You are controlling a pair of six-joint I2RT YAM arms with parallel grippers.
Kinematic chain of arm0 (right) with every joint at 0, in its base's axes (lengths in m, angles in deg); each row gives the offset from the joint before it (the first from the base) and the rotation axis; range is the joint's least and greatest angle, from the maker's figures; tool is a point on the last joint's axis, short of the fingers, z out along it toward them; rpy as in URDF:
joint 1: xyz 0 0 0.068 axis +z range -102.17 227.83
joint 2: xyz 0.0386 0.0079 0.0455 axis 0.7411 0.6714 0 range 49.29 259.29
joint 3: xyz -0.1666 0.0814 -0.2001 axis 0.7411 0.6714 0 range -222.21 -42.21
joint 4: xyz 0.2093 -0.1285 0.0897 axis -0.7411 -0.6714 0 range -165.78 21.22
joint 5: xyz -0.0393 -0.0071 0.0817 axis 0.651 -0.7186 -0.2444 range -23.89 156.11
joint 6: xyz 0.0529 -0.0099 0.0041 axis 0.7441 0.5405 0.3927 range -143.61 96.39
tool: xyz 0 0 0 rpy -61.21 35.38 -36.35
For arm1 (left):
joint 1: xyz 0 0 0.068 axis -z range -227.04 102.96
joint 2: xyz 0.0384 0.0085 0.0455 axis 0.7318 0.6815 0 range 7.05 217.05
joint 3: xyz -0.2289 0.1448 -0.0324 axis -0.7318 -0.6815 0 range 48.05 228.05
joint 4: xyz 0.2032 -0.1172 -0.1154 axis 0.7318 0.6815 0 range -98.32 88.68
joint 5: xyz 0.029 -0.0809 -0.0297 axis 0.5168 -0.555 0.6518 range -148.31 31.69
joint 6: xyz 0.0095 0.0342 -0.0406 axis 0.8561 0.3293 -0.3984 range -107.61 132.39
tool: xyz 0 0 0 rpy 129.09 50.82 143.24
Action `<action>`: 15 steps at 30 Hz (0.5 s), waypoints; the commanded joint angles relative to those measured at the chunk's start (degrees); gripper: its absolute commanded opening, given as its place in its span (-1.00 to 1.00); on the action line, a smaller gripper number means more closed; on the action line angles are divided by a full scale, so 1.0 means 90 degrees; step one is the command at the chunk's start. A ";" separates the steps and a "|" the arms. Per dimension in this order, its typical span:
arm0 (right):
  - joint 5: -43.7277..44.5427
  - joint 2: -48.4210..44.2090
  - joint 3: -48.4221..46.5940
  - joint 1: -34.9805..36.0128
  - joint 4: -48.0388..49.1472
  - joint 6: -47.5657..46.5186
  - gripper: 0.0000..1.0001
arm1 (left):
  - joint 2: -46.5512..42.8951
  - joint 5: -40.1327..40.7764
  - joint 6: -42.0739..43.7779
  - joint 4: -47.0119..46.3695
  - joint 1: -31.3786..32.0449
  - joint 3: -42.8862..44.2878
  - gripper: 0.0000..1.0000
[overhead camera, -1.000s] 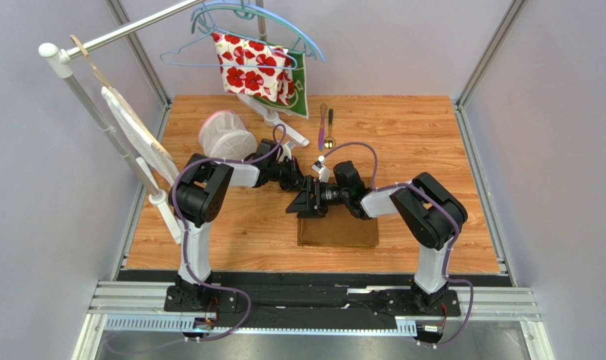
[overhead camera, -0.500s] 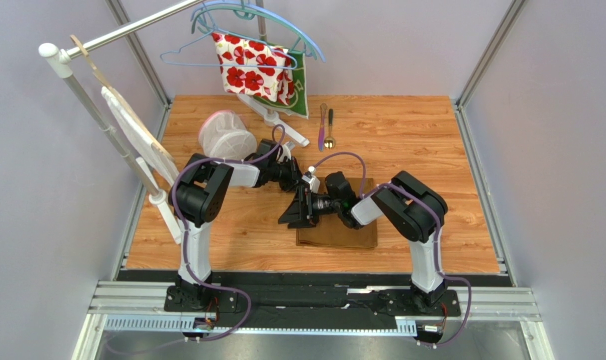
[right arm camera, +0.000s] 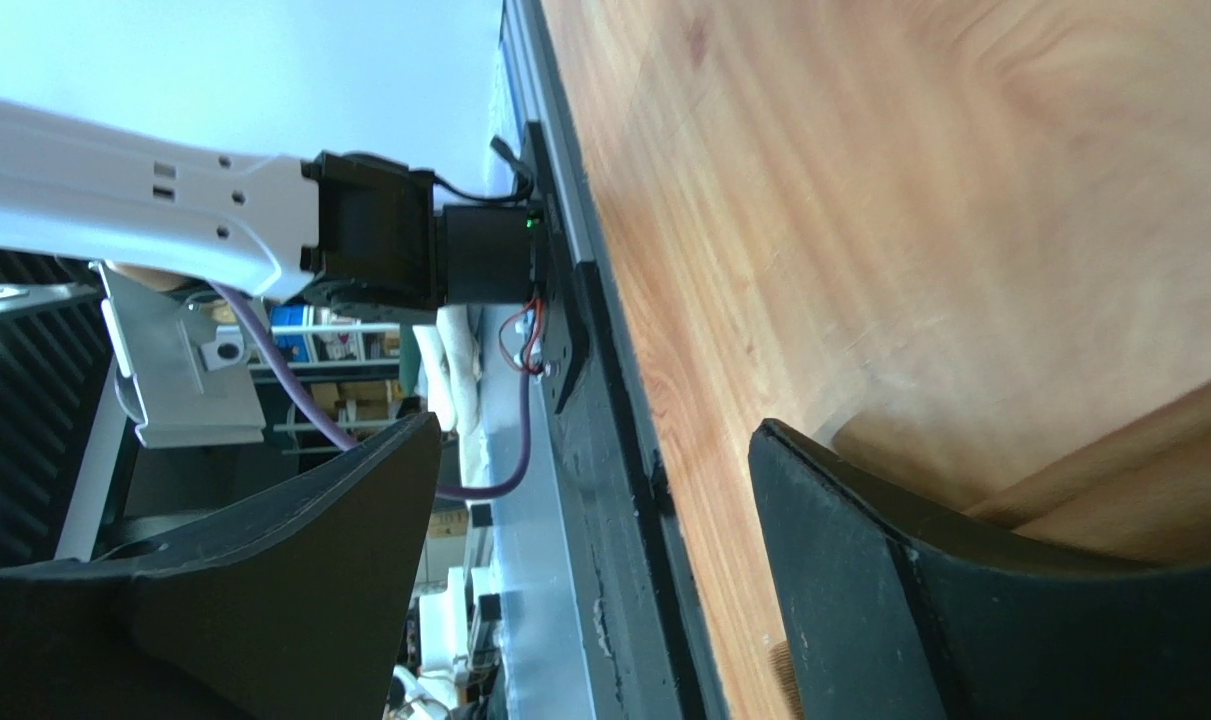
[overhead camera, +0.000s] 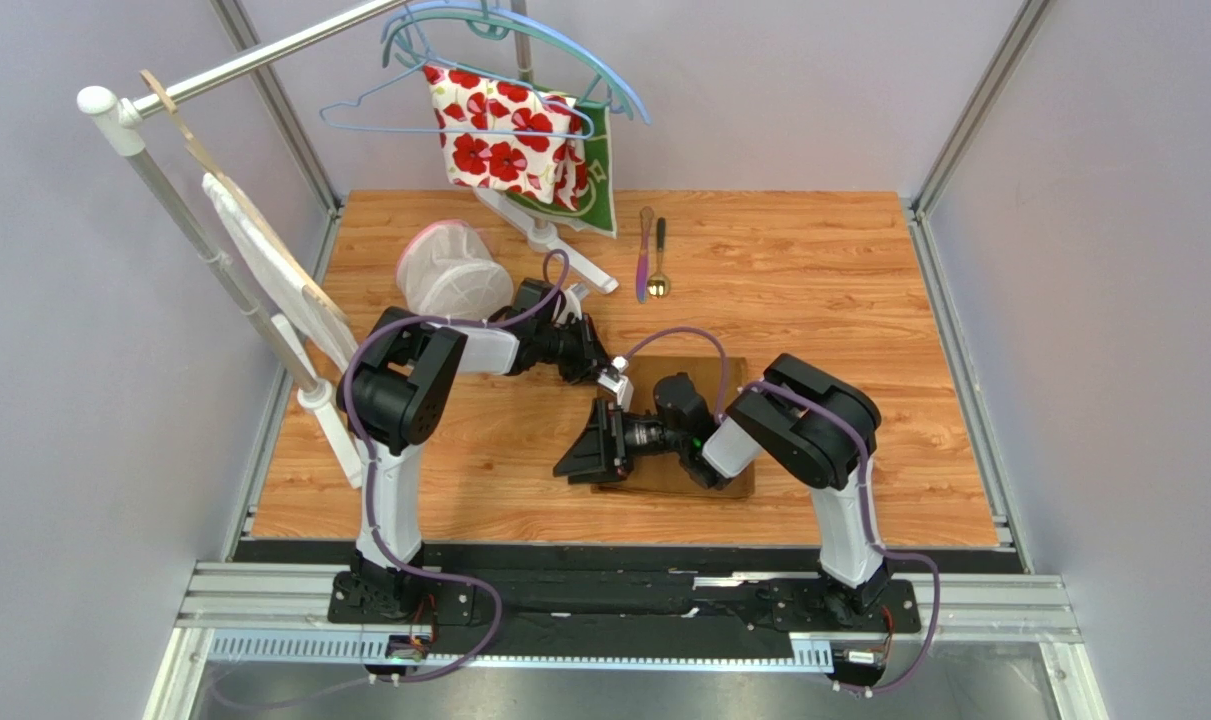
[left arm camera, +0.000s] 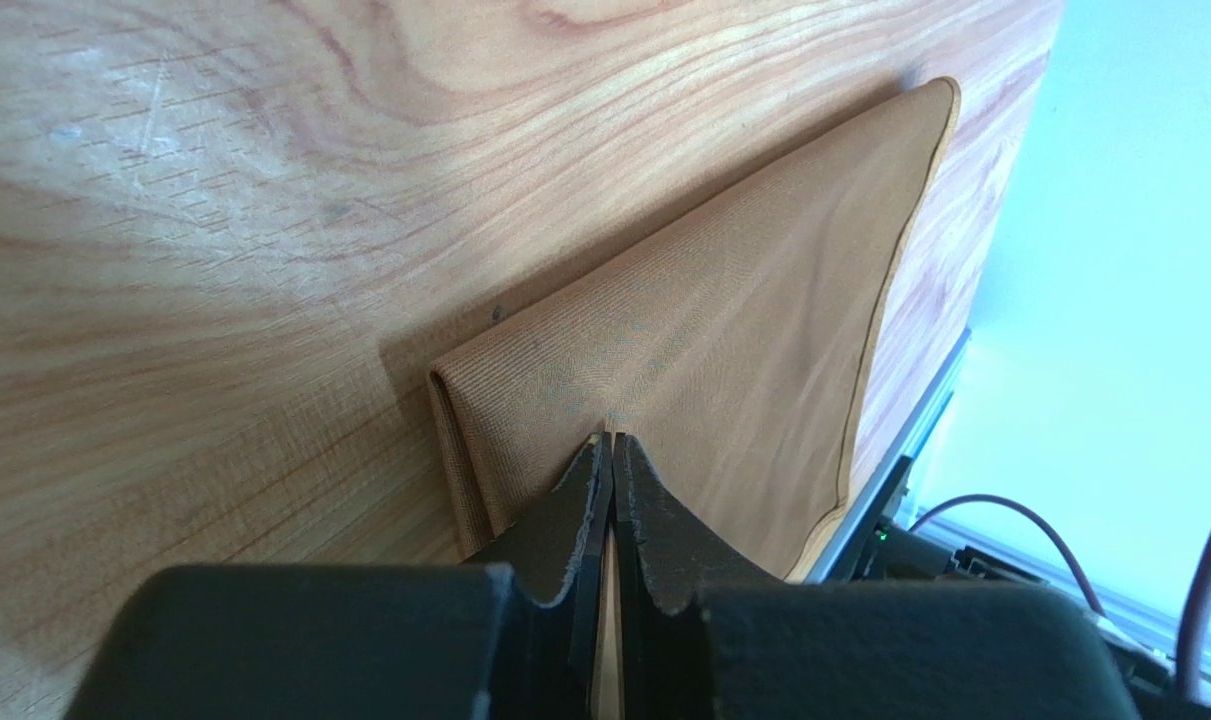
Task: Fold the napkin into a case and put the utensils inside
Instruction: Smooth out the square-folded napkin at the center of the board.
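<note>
Folded napkin (left arm camera: pixel 716 330) under both claws: left claw (left arm camera: pixel 608 444) pressed together on its top layer (apparently pinching it); right claw (right arm camera: pixel 596 435) spread wide at its left edge.

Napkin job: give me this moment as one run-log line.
napkin: folded flat | left gripper: shut on napkin edge | right gripper: open beside it | utensils: not yet inside
</note>
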 commanded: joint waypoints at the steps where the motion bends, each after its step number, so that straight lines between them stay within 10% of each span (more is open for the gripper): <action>1: 0.0132 0.0167 0.0428 0.0349 0.0059 0.0107 0.64 | -0.0042 0.0228 0.0018 -0.0087 -0.0023 -0.0039 -0.83; 15: 0.0366 -0.1781 0.1278 0.0282 -0.0307 0.0383 0.64 | -0.0100 0.0267 0.0340 0.0304 -0.0023 0.0185 -0.84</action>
